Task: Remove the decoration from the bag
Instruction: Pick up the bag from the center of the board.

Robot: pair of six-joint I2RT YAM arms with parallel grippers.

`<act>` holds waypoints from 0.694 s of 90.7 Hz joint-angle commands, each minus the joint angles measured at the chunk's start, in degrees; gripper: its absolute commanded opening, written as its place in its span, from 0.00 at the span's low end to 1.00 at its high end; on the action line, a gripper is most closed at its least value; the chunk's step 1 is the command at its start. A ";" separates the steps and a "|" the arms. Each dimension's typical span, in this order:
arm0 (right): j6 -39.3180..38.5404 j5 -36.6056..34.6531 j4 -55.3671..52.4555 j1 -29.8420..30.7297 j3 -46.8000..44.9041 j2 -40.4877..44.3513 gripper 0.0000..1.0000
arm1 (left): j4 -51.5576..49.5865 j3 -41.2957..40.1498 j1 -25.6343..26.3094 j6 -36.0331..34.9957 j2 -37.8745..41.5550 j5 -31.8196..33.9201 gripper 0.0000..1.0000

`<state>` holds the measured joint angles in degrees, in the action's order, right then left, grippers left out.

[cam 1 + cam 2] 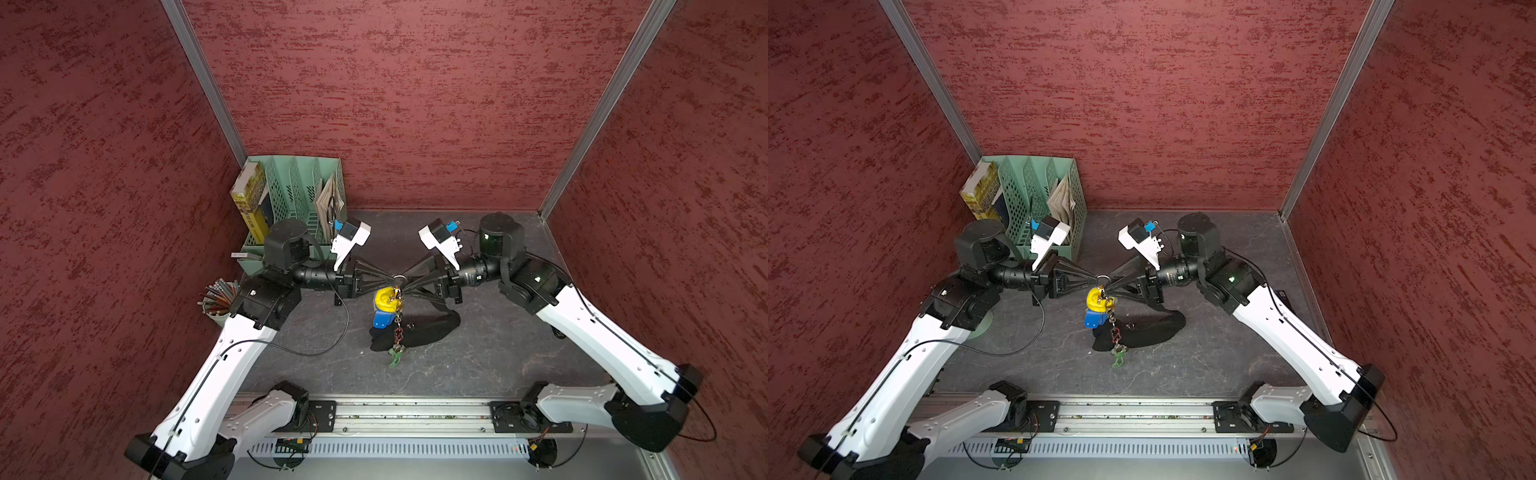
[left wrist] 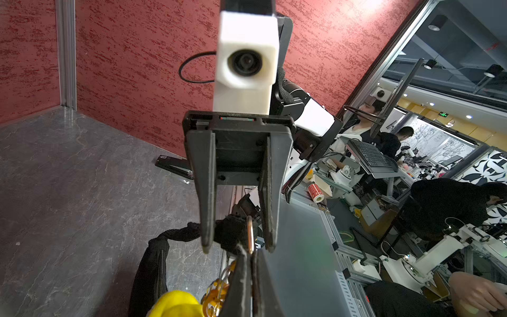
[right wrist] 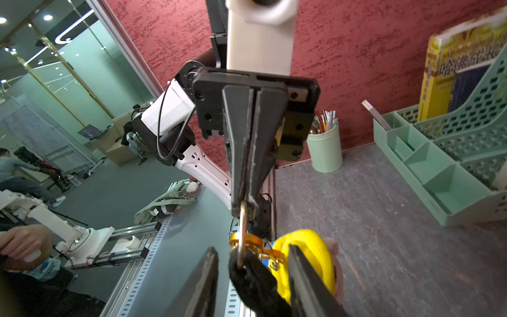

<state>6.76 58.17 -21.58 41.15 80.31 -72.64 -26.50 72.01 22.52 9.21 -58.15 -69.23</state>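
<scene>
Two pincers meet nose to nose above the tabletop (image 1: 498, 353), both at the metal ring (image 1: 400, 277) on one end of the bag (image 1: 419, 332). The left pincer (image 3: 245, 210) is clamped tight on the ring's rim. The right pincer (image 2: 238, 248) stands partly apart, its jaws on either side of the black strap end (image 2: 230, 233) threaded through the ring, and no grip shows there. The bag hangs in the air beneath them. The decoration (image 1: 384, 305), a yellow-and-blue charm with a chain (image 1: 398, 332), hangs from the same ring by an orange clip (image 3: 247, 238). The task looks less than half done: the ring is secured and raised, but the clip is not yet off. What seems left is to steady the strap end, work the clip free and carry the decoration clear of the bag.
</scene>
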 commanded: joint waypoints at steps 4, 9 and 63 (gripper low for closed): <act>1.90 3.51 4.35 0.07 0.88 0.41 0.35 | 1.94 0.55 0.13 -0.31 0.96 -1.53 0.00; 2.08 3.72 4.62 0.07 0.90 0.27 0.33 | 2.11 0.52 0.07 -0.20 0.85 -1.52 0.00; 3.31 3.31 4.36 0.03 1.59 -1.34 0.18 | 5.17 -0.97 0.15 3.05 2.49 -0.76 0.00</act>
<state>9.87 60.69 -17.89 41.15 80.31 -73.14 -25.08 71.24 22.52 10.92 -56.97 -69.47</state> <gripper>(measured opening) 0.181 0.043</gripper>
